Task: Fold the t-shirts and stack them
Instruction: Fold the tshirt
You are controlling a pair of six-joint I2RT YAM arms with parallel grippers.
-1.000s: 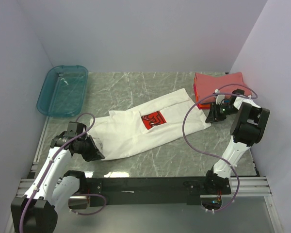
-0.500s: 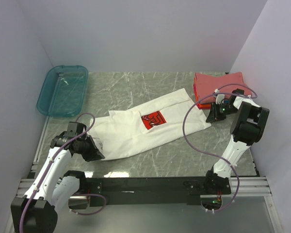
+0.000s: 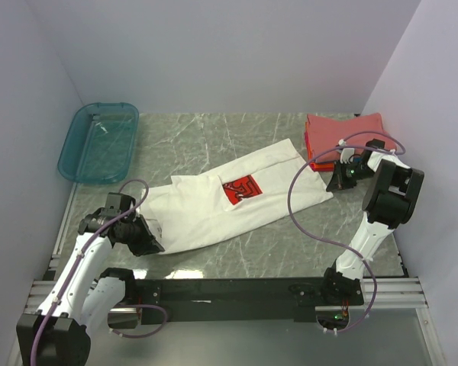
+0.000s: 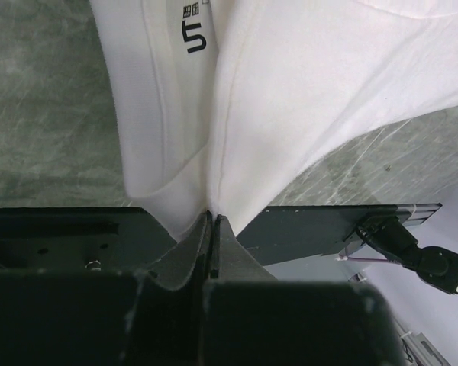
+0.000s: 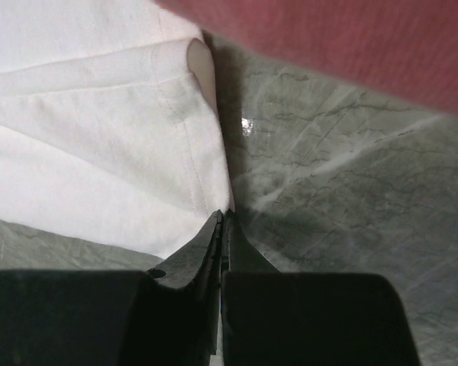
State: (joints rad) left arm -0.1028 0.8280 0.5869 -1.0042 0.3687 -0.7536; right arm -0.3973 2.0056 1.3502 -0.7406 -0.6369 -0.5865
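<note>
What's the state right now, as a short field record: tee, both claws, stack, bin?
white tee: lying diagonally on table, print up
left claw: shut on white tee's near-left end
right claw: shut at tee's right hem corner; catch unclear
folded stack: red on top, far right, beside right claw
teal bin: far left, nothing visible inside

- A teal plastic bin sits at the counter's far left corner.
- The counter has a grey-green marbled top.
- Plain pale walls enclose it.
</note>
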